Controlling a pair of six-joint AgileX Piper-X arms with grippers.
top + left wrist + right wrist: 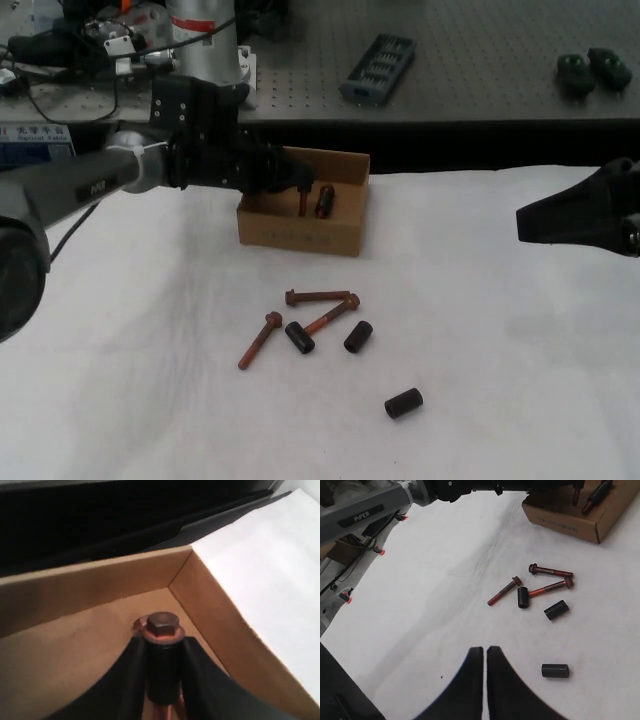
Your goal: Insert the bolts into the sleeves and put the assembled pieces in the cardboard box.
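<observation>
My left gripper [301, 186] is inside the cardboard box [300, 232], shut on an assembled piece [162, 672], a black sleeve with a rust-coloured bolt head [161, 625] sticking out past the fingers. A second assembled piece [325, 200] lies in the box beside it. On the white cloth lie three loose bolts [320, 297] [258, 340] [334, 316] and three black sleeves [300, 338] [358, 336] [403, 403]. My right gripper [485, 652] hovers over the cloth, shut with nothing in it, far from the nearest sleeve [555, 670]. The right gripper [575, 215] sits at the right edge.
The box [570, 522] stands at the back of the cloth, near the dark gap before the perforated bench [470, 60]. A ribbed tray [378, 65] and small black parts [595, 70] rest on that bench. Cables and gear crowd the back left.
</observation>
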